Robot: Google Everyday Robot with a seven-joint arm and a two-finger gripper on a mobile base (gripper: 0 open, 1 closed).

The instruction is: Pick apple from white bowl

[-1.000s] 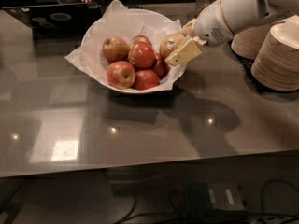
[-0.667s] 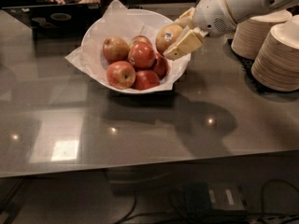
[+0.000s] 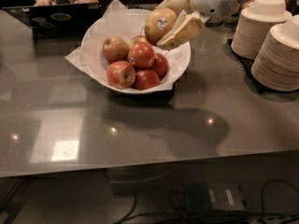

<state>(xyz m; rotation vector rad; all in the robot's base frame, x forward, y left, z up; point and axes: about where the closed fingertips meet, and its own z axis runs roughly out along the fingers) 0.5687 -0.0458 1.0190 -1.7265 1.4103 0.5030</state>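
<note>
The white bowl [image 3: 180, 71] lined with crinkled white paper stands on the grey table and holds several red apples [image 3: 140, 55]. My gripper [image 3: 169, 17] is above the bowl's back right part. It is shut on the yellowish-tan apple [image 3: 157, 27], whose small white sticker faces the camera. One tan finger [image 3: 183, 31] lies along the apple's right side, the other is behind it. The apple hangs above the other apples, apart from them.
Two tall stacks of cream bowls [image 3: 279, 55] stand on a black mat at the right. A laptop [image 3: 60, 20] with a person's hands at it is at the back left. The table's front edge [image 3: 140, 169] runs across below; cables lie on the floor.
The gripper has risen and moved back with the yellowish-tan apple, lifting it from the bowl's right side to above the other apples. The arm has drawn up toward the top right.
</note>
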